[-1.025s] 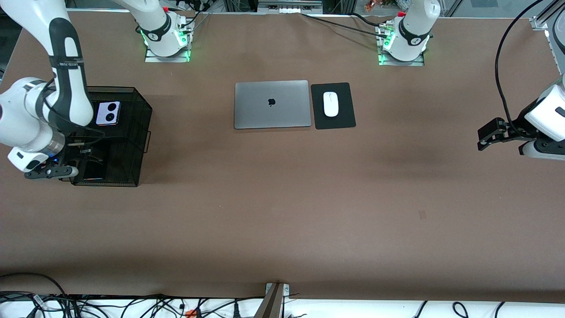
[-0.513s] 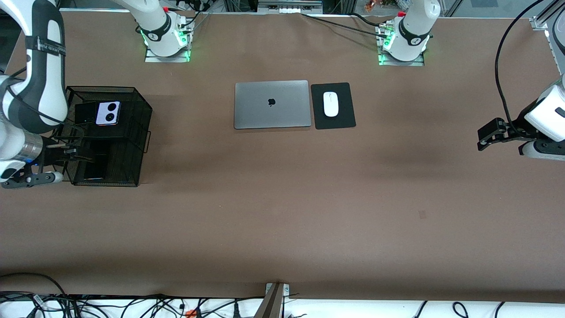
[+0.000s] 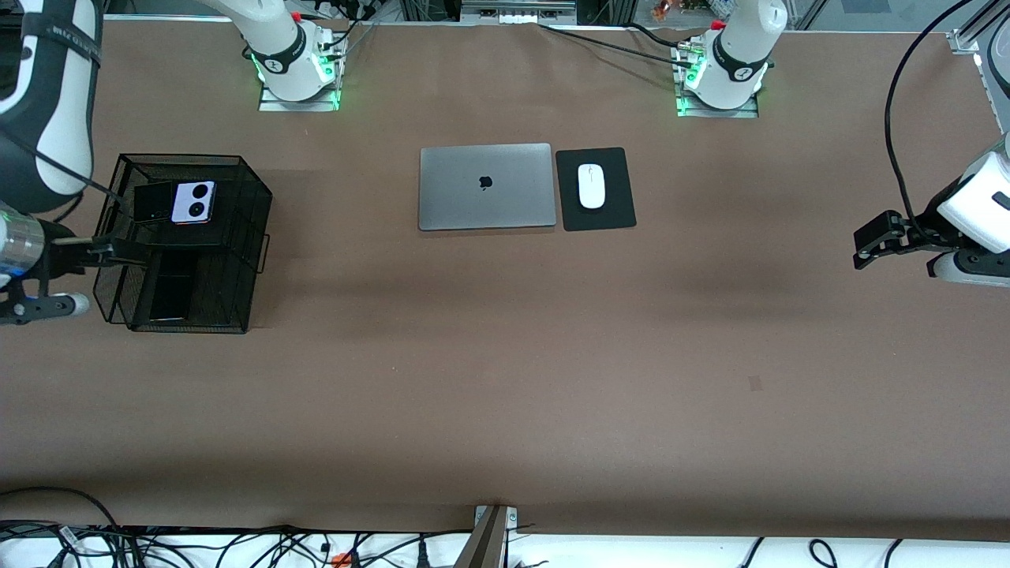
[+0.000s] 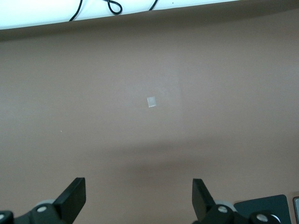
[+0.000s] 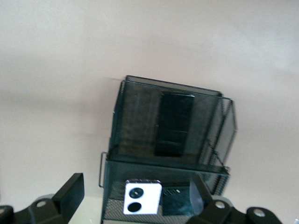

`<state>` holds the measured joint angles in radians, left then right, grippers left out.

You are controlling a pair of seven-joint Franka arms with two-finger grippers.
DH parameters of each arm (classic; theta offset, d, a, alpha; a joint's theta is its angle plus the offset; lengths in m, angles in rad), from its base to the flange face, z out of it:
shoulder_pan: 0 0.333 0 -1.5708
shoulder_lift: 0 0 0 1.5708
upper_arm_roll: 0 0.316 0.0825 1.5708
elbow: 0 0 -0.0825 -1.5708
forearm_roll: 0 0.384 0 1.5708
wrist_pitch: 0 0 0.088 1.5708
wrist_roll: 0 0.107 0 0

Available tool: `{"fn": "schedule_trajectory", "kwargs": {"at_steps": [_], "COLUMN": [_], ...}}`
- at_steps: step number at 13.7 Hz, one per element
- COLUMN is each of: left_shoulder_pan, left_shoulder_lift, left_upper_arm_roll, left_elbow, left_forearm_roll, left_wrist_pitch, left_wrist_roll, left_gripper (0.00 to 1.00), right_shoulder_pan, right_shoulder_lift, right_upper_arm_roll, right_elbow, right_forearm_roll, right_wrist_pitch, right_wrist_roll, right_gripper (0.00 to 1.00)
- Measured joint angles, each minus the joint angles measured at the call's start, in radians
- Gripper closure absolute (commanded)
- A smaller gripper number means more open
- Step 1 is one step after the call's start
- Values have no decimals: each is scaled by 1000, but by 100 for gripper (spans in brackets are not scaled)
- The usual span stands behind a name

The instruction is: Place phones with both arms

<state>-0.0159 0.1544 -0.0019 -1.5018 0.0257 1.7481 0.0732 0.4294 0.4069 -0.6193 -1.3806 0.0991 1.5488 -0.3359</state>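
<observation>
Both grippers' jaws are spread wide, holding nothing. Right gripper (image 5: 135, 205) is hovering beside the black mesh basket (image 3: 252, 237), toward the right arm's end of the table; left gripper (image 4: 138, 200) is waiting over bare table at the left arm's end. Right wrist view is showing the long black slab phone (image 5: 174, 123) lying in the basket's lower tier. On the upper tier the lavender flip phone (image 3: 193, 202) is sitting w/ the small black flip phone (image 3: 152, 202) just beside it. Grey laptop (image 3: 485, 186) and white mouse (image 3: 591, 185) are showing in full in front view only.

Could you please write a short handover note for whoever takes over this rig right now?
Right gripper: open, empty, beside the mesh basket at the right arm's end.
Left gripper: open, empty, waiting over bare table at the left arm's end.
Lavender flip phone, black flip phone and slab phone all lie in the basket.
Done: all three phones are in the basket.
Left: nothing evident; confirm, then park the arms.
</observation>
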Motion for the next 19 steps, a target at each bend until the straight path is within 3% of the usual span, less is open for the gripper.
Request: {"fn": "schedule_trajectory", "kwargs": {"at_steps": [2,5,9,13,16,19], "left_shoulder_pan": [0,0,0,0,1,1], "left_shoulder_lift": [0,0,0,0,1,1], "left_upper_arm_roll": [0,0,1,1,1,1], "left_elbow": [0,0,0,0,0,0], "left_forearm_roll": [0,0,0,0,0,0], "left_wrist_pitch": [0,0,0,0,0,0], "left_wrist_roll": [0,0,0,0,0,0], "left_gripper": [0,0,0,0,0,0], "right_shoulder_pan": [-21,-149,-324,-390,-413,-425], "right_shoulder_lift": [-42,-118,-253,-379,-405,-405], "right_upper_arm_roll": [61,255,447,501,565,584], "right_elbow": [2,-40,-225,-364,-373,-374], "right_forearm_roll": [-26,-85,-117,-117,-118,-118], "right_wrist_pitch": [-18,-27,97,148,148,151], "right_wrist_roll": [41,131,192,227,243,325], "right_gripper": [0,0,0,0,0,0]}}
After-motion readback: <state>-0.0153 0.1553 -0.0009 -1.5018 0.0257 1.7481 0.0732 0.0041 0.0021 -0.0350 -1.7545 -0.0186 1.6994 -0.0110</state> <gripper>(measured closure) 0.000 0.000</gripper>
